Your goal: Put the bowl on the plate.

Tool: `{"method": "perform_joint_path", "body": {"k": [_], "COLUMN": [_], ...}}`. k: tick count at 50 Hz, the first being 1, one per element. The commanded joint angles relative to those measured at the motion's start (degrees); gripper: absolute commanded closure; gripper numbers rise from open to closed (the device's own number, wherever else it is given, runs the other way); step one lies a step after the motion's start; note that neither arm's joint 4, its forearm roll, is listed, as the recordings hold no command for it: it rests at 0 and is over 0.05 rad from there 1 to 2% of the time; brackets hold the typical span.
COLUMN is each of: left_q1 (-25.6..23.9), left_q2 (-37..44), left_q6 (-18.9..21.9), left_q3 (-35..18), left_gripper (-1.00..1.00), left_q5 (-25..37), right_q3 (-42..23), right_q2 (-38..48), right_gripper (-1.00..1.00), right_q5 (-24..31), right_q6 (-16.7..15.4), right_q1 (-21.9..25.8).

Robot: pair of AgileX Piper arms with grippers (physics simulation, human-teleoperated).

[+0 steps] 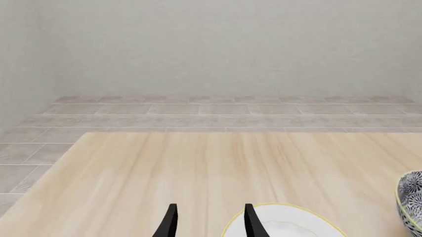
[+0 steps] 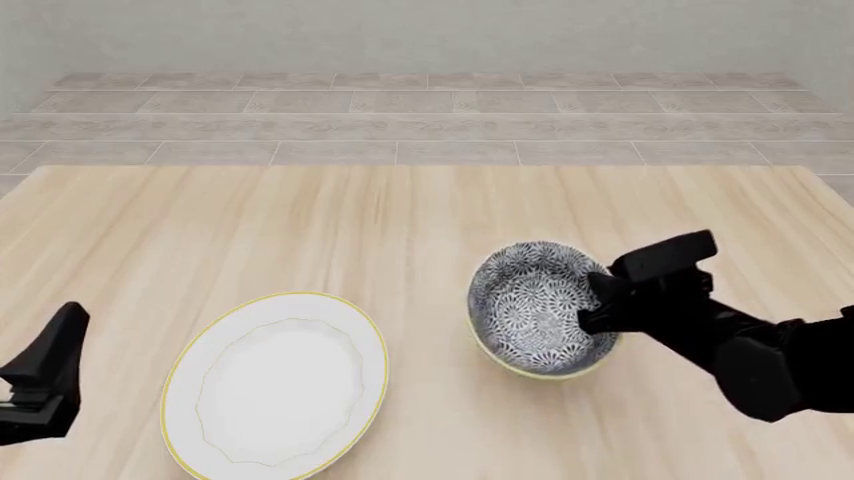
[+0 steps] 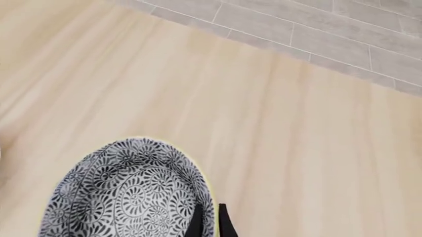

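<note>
From the left wrist view I see the left gripper (image 1: 209,222) with its fingers spread apart, holding nothing, left of the plate (image 1: 297,224); the bowl (image 1: 410,200) just shows at the frame's side.

On the front view, the bowl (image 2: 537,305) sits on the table (image 2: 334,220) right of the plate (image 2: 274,385), near but not touching, and both are empty. My right gripper (image 2: 587,300) pinches the bowl's right rim. Bare wood lies beyond both dishes.

In the right wrist view the right gripper (image 3: 209,219) fingers are clamped on the bowl (image 3: 125,192) rim, one inside, one outside.
</note>
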Motion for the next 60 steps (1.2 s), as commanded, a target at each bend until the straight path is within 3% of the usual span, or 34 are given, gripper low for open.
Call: {"method": "perform_joint_path", "body": {"k": [1,9,30,60], "left_q1": [-0.06,-0.29,-1.31,-1.17], "left_q2": [4.53,10.65,3.71,4.39], "left_q6": [0.15,0.37,0.75,0.33], "left_q3": [0.0,-0.04,-0.02,-0.04], "left_gripper": [-1.0,-1.0,-1.0,-1.0], "left_q5": [-4.49,-10.65,-3.65,-4.52], "right_q3": [-0.22,-1.37,-3.88,-8.87], "right_q2": [-1.6,-1.97,-7.08,-8.81], "right_gripper": [1.0,1.0,1.0,1.0], "right_q5": [0.75,3.12,9.69,17.32], "right_q6": [0.17,1.14,2.28,6.37], "right_q1": [-0.91,-1.61,-1.49,-0.47]}}
